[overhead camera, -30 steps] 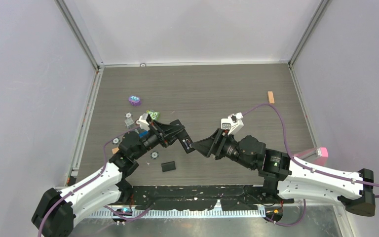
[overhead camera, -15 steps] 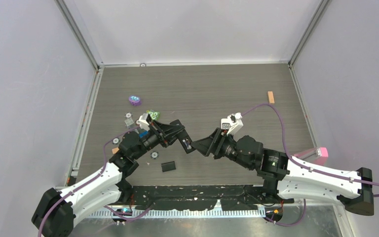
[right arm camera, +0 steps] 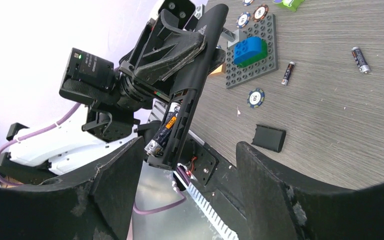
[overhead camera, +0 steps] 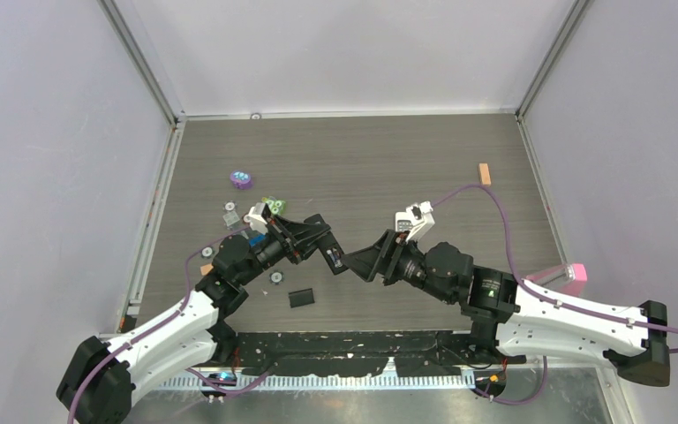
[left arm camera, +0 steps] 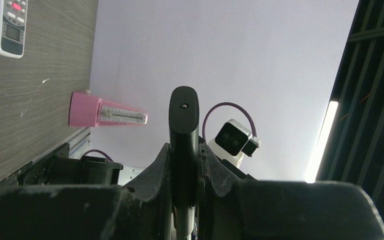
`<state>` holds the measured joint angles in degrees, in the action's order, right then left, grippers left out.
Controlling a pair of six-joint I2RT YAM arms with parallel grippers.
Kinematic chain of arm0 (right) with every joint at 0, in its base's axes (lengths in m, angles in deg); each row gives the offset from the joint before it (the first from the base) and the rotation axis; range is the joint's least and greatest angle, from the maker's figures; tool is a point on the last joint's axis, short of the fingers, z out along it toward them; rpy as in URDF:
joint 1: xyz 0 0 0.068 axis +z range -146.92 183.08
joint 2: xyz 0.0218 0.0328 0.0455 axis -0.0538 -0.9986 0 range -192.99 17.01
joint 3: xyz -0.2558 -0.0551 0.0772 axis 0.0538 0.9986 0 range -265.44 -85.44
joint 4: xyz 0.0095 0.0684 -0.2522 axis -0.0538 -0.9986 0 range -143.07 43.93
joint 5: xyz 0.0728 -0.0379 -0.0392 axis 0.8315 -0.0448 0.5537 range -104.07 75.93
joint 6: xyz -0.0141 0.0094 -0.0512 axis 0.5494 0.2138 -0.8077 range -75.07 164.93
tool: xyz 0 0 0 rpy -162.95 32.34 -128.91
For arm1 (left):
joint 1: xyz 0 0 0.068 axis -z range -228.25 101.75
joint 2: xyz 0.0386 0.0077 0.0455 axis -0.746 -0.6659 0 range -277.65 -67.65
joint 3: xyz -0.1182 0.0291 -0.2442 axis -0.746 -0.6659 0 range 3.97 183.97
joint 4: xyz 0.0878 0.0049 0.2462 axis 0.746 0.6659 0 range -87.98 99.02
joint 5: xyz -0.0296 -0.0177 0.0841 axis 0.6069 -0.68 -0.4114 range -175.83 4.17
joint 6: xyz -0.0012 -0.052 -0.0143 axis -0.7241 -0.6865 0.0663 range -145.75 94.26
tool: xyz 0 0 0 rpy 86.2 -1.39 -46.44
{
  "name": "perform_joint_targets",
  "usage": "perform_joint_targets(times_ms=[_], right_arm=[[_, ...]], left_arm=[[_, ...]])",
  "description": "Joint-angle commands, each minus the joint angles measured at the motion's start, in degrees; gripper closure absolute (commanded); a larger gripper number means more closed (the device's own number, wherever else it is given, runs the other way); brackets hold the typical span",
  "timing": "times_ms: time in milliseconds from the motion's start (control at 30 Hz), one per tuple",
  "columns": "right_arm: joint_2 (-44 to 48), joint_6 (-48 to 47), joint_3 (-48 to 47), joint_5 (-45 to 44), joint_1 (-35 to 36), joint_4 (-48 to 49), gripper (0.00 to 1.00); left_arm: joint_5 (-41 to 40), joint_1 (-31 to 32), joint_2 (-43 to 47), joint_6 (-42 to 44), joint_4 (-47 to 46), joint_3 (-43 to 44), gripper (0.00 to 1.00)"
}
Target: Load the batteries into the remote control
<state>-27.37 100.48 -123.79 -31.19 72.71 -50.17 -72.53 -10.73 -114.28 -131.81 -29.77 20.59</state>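
Left gripper (right arm camera: 180, 47) pinched slim black plastic remote (right arm camera: 190, 90), open bay facing spread, empty right gripper (overhead camera: 364, 262) for loading; two dark cylindrical batteries (right arm camera: 166, 131) seated, two loose batteries (right arm camera: 287, 73) beyond it on counter (right arm camera: 330, 110).

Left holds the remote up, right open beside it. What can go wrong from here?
1. The remote is held in the air by the left gripper with its bay uncovered; the seated batteries could slip out.
2. The open right gripper sits close to that end; a nudge may twist the remote in the grip.
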Motion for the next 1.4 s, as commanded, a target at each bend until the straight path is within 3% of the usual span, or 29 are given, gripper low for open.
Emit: perform_joint_targets(times_ms=[0,900,1367], right_arm=[[-0.6,-3.1,-2.0,2.7,0.0,2.9,0.27],[-1.9,1.6,-1.0,-0.5,-0.6,2.3,0.29],[-0.1,-2.3,-0.9,5.3,-0.8,4.9,0.25]], left_arm=[[0.3,0.3,0.8,0.4,-1.0,2.5,1.0],[1.5,0.3,1.8,0.4,0.4,2.9,1.0],[0.6,0.3,1.8,-0.7,0.7,2.5,1.0]])
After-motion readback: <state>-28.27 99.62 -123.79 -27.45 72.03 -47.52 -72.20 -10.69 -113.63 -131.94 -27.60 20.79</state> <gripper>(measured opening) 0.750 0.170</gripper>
